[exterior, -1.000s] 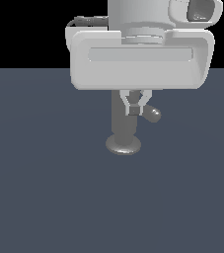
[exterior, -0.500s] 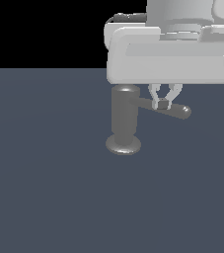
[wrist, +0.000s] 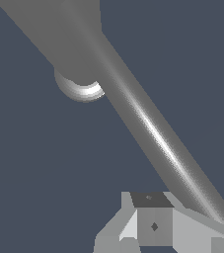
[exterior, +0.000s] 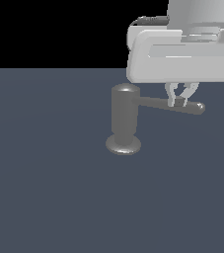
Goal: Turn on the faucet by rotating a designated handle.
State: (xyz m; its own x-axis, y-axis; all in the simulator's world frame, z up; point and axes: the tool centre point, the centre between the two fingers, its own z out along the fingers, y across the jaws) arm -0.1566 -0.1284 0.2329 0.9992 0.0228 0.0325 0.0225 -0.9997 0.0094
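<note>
While the arm is hanging over the scene, the gripper [exterior: 180,99] is being held low against the handle [exterior: 168,105], out toward its rounded tip, on the exterior view's right of the faucet [exterior: 125,120]. The faucet is being shown upright on the dark flat floor [exterior: 44,188], its domed top just beside the lower edge of the pale wrist housing [exterior: 182,57] and its flared base resting on the floor. The handle is being seen sticking out sideways from the upper part of the cylinder, sloping slightly down toward the exterior view's right. In the exterior view the two fingers are being shown close together, their tips overlapping the rod; whether the rod is being pinched or only pushed from one side cannot be told from that angle. In the wrist view the handle [wrist: 153,133] is being seen running diagonally, with its tip ending right at a finger [wrist: 155,225], so contact is being judged likely, but the fingertips are being seen closed together, with the handle outside them. Progress is being judged as mid-task: contact with the right part is being made, but how much rotation is being left cannot be read, since no water or stop mark is being shown.
</note>
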